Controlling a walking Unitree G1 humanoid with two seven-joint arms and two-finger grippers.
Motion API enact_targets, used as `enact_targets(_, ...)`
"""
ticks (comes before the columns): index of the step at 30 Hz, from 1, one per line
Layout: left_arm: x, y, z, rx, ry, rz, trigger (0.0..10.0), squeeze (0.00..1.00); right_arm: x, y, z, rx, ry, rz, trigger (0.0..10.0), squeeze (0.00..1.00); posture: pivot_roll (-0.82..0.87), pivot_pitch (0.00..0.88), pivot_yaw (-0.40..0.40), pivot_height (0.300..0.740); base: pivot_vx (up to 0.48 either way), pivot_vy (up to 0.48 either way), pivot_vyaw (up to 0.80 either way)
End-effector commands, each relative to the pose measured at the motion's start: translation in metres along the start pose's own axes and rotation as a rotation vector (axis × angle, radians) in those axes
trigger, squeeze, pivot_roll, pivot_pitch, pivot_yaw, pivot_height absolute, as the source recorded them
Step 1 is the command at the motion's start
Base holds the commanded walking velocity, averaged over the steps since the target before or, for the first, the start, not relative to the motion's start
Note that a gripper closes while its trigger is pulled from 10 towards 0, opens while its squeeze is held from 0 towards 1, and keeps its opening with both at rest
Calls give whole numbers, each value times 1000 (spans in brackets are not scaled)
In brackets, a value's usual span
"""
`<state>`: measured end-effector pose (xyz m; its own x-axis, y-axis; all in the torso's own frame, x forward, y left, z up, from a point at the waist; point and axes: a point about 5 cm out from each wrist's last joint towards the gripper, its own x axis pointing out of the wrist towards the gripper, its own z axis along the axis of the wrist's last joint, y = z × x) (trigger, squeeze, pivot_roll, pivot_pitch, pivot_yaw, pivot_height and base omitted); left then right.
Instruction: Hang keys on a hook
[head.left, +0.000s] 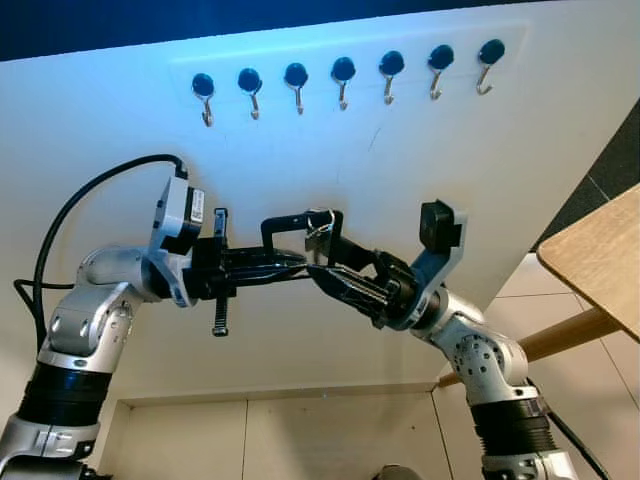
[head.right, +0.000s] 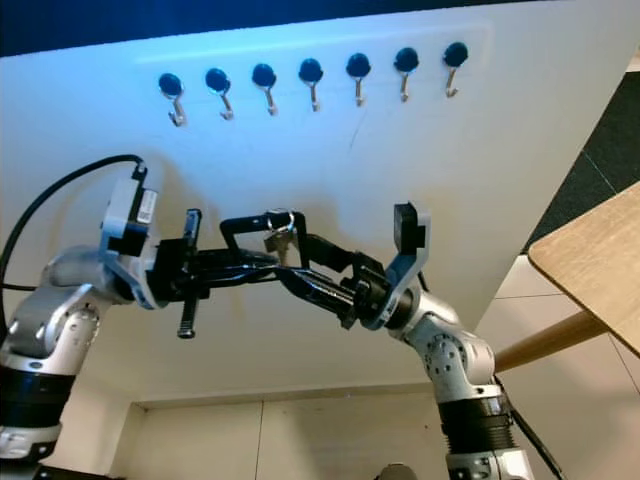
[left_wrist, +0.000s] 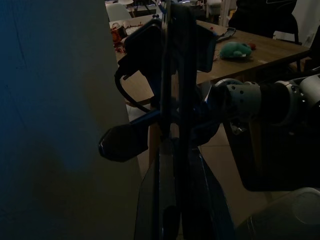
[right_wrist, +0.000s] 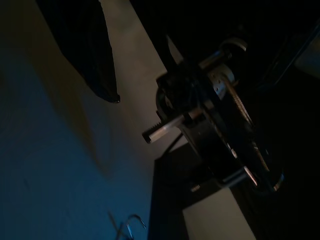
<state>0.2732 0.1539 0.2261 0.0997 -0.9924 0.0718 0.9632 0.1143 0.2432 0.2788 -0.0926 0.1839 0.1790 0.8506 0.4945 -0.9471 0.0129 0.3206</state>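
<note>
A small bunch of silver keys (head.left: 320, 230) on a ring hangs in front of the white board (head.left: 470, 170), where both grippers' tips meet. My left gripper (head.left: 300, 263) reaches in from the left, its fingers pressed together, apparently holding the keys' black loop (head.left: 300, 218). My right gripper (head.left: 322, 258) comes up from the lower right, open, one finger above and one below the left fingertips. Seven black-capped metal hooks (head.left: 343, 80) run in a row high on the board, well above both grippers. The dim right wrist view shows a wire ring (right_wrist: 127, 225) near the board.
A wooden table (head.left: 600, 250) with a round leg (head.left: 570, 332) juts in at the right, close to my right arm. Pale floor or panels (head.left: 300, 430) lie below the board. A black cable (head.left: 80, 200) loops off the left wrist.
</note>
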Motion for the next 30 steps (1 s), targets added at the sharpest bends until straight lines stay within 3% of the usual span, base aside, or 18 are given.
enact_targets(1,4,0,-1,19,8,12,10000,0,4,2,-3,21,-5,22,10000,0,-88,112,91,740,0,0,0)
enact_targets(12,1,27,-2,24,48,244,10000,0,3,2,-8,31,4,7,10000,0,-91,111,94,740,0,0,0)
enact_targets(17,-11,39,3,56,61,363,10000,0,-13,-8,-15,26,45,-92,10000,0,-93,109,94,740,0,0,0)
enact_targets(23,-28,36,17,87,-9,407,10000,0,-42,-22,-31,43,109,-261,10000,0,-90,111,94,740,0,0,0)
enact_targets(30,-32,31,19,86,-34,397,10000,0,-50,-25,-39,59,121,-309,10000,0,-90,111,94,740,0,0,0)
